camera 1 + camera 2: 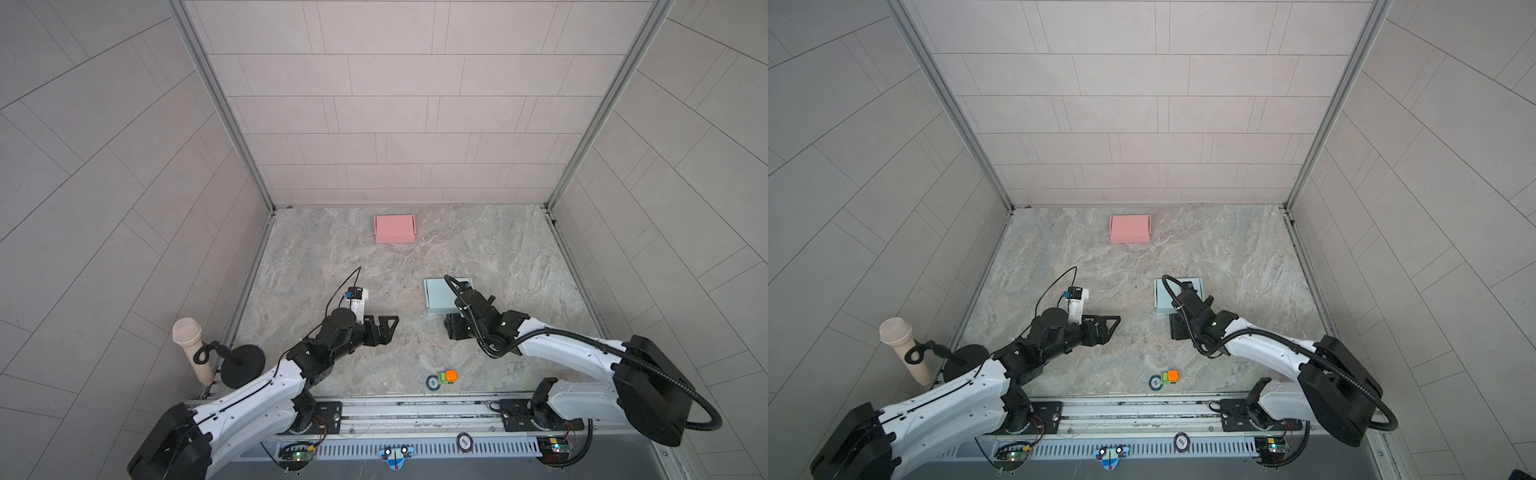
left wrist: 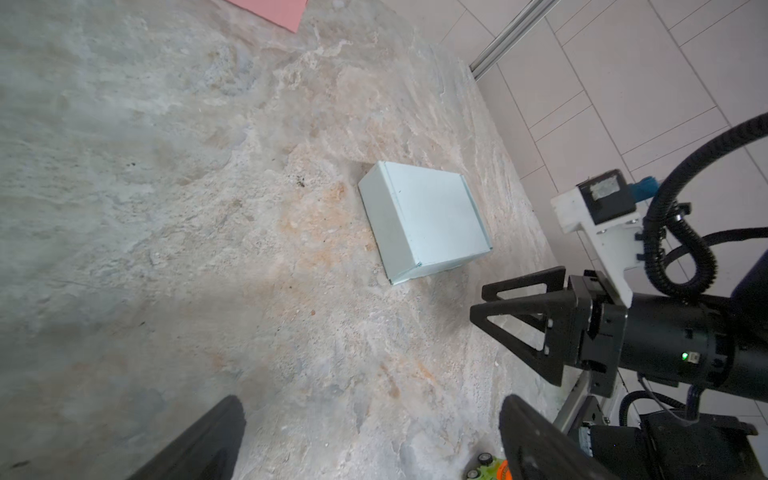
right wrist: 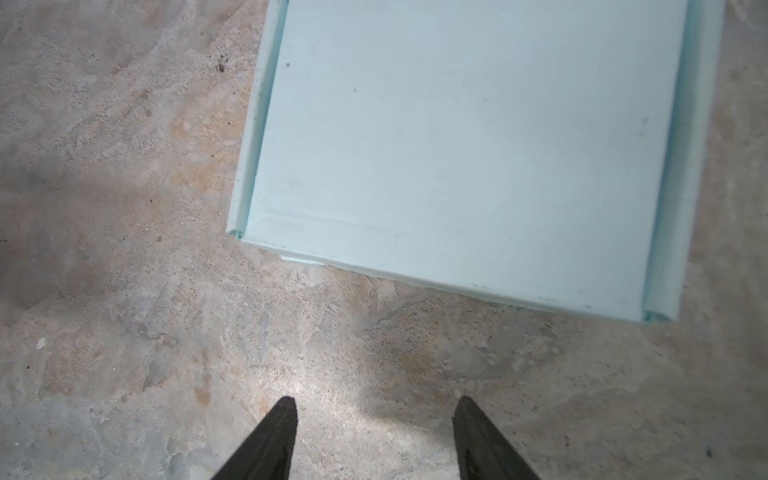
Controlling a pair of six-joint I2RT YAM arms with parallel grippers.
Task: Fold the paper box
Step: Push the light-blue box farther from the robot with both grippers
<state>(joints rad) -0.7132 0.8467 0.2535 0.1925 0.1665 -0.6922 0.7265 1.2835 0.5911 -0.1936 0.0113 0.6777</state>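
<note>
Evidently, the paper box (image 2: 428, 216) lay closed on the counter (image 3: 124, 332), just beyond the right end effector (image 3: 375, 399) — jaws apart, empty; the left end effector (image 2: 370, 398) was spread wide. The lid (image 3: 457, 145) was best pressed flat.

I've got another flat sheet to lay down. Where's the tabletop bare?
Widest bare patch: between the pink box and the blue box, running to the left wall. Also bare: the back right corner beside the pink box. Crowded in front: left gripper, right gripper and a small toy near the blue box.
</note>
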